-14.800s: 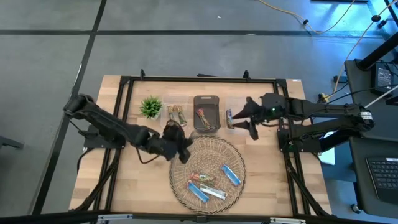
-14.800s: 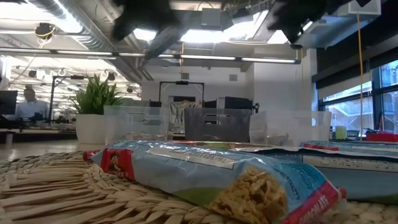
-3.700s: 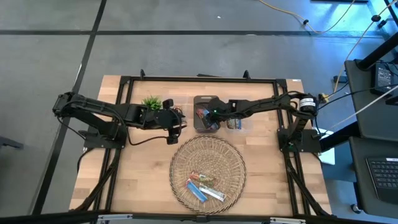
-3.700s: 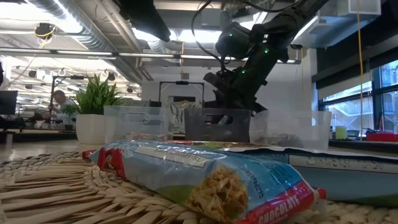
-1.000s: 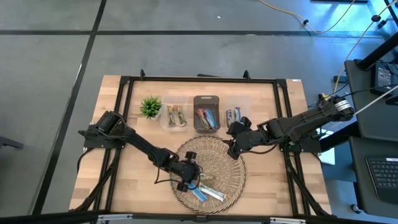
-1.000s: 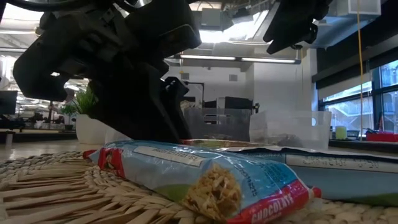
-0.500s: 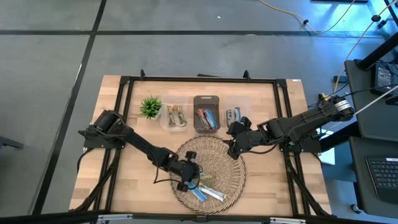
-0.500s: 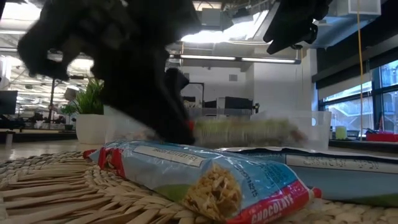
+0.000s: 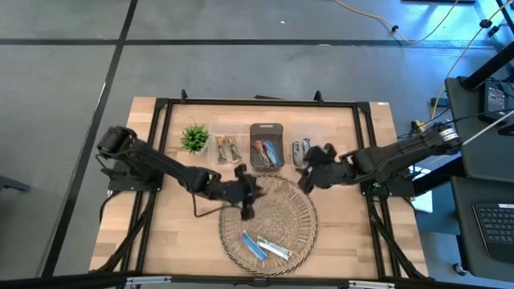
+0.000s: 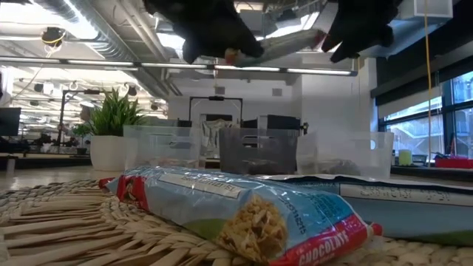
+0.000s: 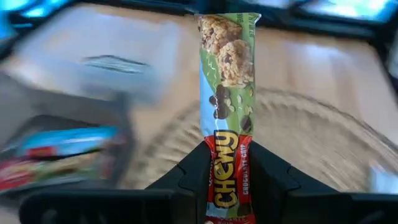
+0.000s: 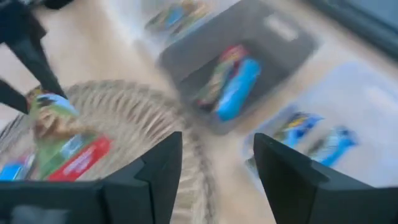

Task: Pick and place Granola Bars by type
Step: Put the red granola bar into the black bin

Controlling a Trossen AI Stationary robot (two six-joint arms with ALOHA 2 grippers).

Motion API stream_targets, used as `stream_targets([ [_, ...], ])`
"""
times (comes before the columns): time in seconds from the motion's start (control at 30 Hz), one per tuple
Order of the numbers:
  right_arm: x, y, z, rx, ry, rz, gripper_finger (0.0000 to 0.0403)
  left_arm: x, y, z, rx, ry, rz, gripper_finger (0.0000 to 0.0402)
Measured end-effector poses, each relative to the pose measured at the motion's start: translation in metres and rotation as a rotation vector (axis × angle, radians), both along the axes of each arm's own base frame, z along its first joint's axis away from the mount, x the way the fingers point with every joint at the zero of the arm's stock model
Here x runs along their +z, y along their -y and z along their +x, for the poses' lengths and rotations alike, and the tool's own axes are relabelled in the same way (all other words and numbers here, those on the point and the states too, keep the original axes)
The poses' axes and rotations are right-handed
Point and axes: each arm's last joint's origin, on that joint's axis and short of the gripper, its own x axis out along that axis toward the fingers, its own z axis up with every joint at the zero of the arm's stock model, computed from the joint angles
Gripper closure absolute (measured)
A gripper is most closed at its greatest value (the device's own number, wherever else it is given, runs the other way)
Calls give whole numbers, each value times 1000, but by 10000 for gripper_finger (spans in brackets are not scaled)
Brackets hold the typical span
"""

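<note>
**Green-wrapped Chewy bar lifted clear of the basket**

The left pincer point(image 11: 227, 180) is clenched on the lower end of a granola bar point(image 11: 226, 81) whose wrapper is green with a red band reading "CHEWY" and pictures of oat clusters with chocolate chips. In the high view that pincer point(image 9: 246, 195) sits over the far-left edge of the round wicker basket point(image 9: 301, 217), with the bar too small and blurred to make out there. The low view shows the bar point(image 10: 284, 43) held high above the basket, level with the ceiling lights.

Two bars lie in the basket, toward its near side: a blue one point(image 9: 254, 247) and a pale one point(image 9: 277, 250) beside it. From table height the blue-wrapped bar point(image 10: 244, 210) fills the foreground, its end marked "CHOCOLATE", which the view from above cannot show.

Three bins stand in a row at the far side of the tabletop point(image 9: 173, 241). The left clear bin point(image 9: 226, 149) holds about two green-tan bars, the dark middle bin point(image 9: 267, 147) holds red and blue wrapped bars, and the right clear bin point(image 9: 302, 150) holds about two blue ones; exact counts are hard to read. A small potted plant point(image 9: 194, 137) stands left of the bins.

The right pincer point(image 9: 307, 178) hovers released near the basket's far-right edge, just in front of the right bin; its wrist view looks across the dark bin point(image 12: 249, 56) and the basket.
</note>
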Motion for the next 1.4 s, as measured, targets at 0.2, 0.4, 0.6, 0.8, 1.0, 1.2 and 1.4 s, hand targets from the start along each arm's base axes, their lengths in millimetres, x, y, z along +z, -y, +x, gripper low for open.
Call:
stream_targets([
  [0.2, 20, 8, -20, -58, 93, -1, 201, 6, -38, 5, 335, 106, -90, 322],
  [0.4, 24, 10, -24, -77, 119, -22, 201, -11, -80, 17, 552, 141, -229, 322],
  [0.6, 21, 9, -21, -81, 106, -33, 201, -42, -104, 28, 607, 68, -286, 322],
  [0.8, 21, 9, -20, -80, 103, -34, 201, -65, -116, 35, 616, 24, -305, 322],
  [1.0, 21, 9, -20, -81, 104, -34, 201, -70, -119, 36, 612, 4, -277, 319],
  [1.2, 21, 9, -20, -80, 103, -34, 201, -69, -119, 36, 585, -8, -248, 319],
  [1.4, 21, 9, -20, -80, 103, -34, 201, -69, -119, 36, 609, 11, -281, 309],
])
